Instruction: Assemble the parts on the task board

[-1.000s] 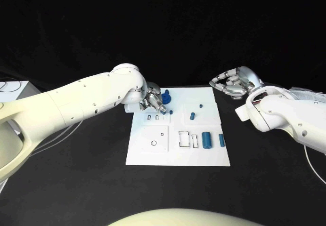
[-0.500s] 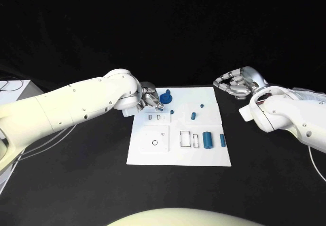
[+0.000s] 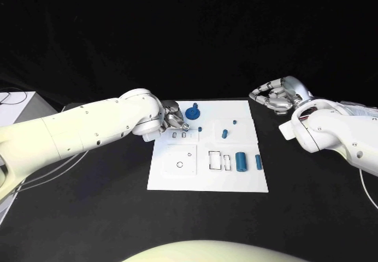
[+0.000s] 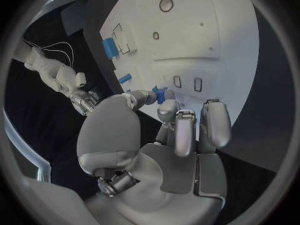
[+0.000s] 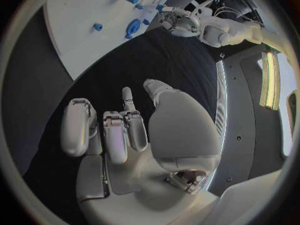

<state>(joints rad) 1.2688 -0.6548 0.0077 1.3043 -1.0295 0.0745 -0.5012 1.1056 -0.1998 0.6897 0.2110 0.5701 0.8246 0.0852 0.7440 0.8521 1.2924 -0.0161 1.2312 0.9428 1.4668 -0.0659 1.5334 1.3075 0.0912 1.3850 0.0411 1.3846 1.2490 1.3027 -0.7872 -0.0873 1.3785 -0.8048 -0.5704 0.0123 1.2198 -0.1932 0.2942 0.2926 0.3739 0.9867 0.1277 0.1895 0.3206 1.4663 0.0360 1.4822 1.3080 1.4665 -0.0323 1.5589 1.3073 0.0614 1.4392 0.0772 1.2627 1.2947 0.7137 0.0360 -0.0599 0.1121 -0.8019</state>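
Since 1 second ago, the left arm has swung so that its elbow sits lower and closer to the table's near side, while the left hand (image 3: 174, 118) has stayed at the far left corner of the task board (image 3: 206, 180). Its fingers touch a small blue part (image 3: 192, 114); in the left wrist view the fingertips (image 4: 164, 96) pinch that blue piece (image 4: 166, 93), so the hand grasps it. The right hand (image 3: 276, 95) has drifted slightly to the right and hovers off the board's far right corner above the black table (image 3: 94, 218), fingers curled in on nothing.

On the board, 2 small blue parts lie in the far right area: a short peg (image 3: 224, 134) and a tiny one (image 3: 235, 121). Near the middle right, a thick blue cylinder (image 3: 240, 162) lies beside a thinner blue pin (image 3: 258, 161), just apart. Outlined slots (image 3: 214, 160) sit beside the cylinder, and a small round hole (image 3: 179, 164) marks the left panel.
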